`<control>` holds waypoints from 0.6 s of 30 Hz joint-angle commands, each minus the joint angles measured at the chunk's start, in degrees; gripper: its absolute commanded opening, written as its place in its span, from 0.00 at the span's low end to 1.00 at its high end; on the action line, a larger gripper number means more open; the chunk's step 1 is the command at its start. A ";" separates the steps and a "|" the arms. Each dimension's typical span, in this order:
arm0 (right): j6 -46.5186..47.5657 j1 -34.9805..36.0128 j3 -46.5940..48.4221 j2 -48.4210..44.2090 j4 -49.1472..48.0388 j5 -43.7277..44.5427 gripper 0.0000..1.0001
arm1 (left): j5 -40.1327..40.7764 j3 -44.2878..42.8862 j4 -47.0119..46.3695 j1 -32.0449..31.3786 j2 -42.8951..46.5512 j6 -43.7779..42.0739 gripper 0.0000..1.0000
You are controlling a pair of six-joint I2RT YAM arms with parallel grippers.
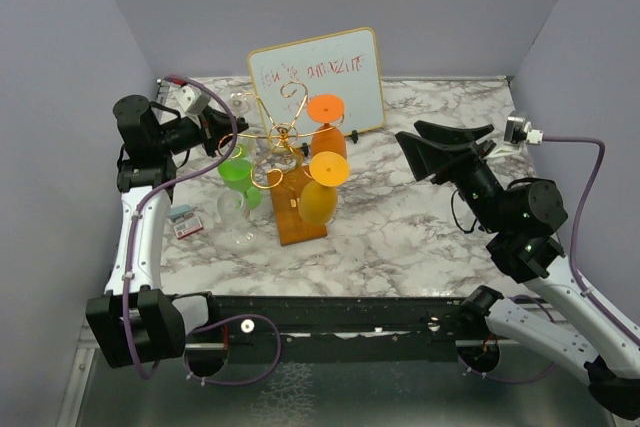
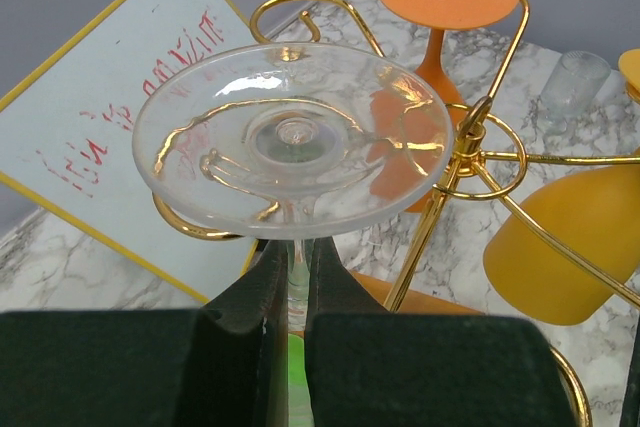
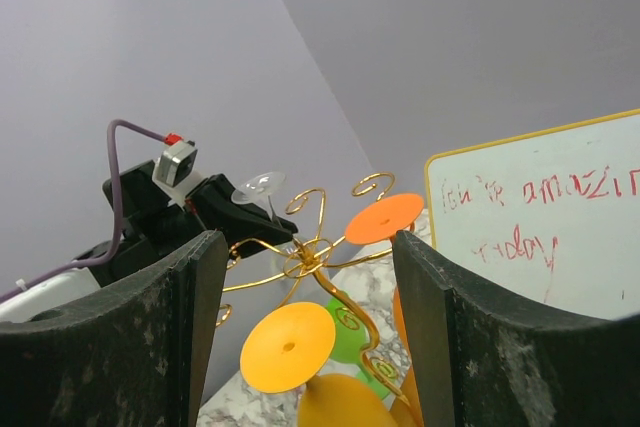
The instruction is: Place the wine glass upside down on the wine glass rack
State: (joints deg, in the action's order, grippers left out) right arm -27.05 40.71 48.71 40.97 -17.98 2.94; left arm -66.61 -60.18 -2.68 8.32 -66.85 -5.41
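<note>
The gold wire wine glass rack [image 1: 285, 135] stands on its orange-brown wooden base [image 1: 300, 222] at the table's middle. An orange glass [image 1: 327, 112] and a yellow glass [image 1: 325, 175] hang on it upside down. My left gripper [image 1: 222, 107] is shut on the stem of a clear wine glass [image 2: 290, 137]. It holds the glass foot-up at the rack's left side, with the foot over a curled arm. The glass's bowl is hidden. My right gripper [image 1: 440, 147] is open and empty, raised at the right and facing the rack [image 3: 320, 257].
A framed whiteboard [image 1: 330, 77] with red writing leans behind the rack. A green glass [image 1: 237, 175] is at the rack's left. A second clear glass [image 1: 237, 227] and a small box [image 1: 183, 222] sit on the marble table [image 1: 420, 217] near the left front.
</note>
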 commanded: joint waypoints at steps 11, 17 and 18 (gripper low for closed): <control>-0.53 0.14 0.42 -0.46 -2.16 -1.44 0.72 | -15.46 -3.04 0.94 5.39 -3.10 1.39 0.00; -0.54 0.08 -0.14 -0.39 -2.81 -1.50 0.72 | -17.75 -4.52 0.85 4.39 -5.43 1.61 0.00; -0.63 0.15 -0.18 -0.37 -2.91 -1.45 0.72 | -17.59 -4.85 0.82 3.89 -5.83 1.58 0.00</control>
State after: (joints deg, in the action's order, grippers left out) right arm -27.22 40.71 48.69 40.88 -18.83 2.42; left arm -79.85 -61.84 0.01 13.41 -71.00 -3.90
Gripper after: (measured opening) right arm 0.720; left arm 0.040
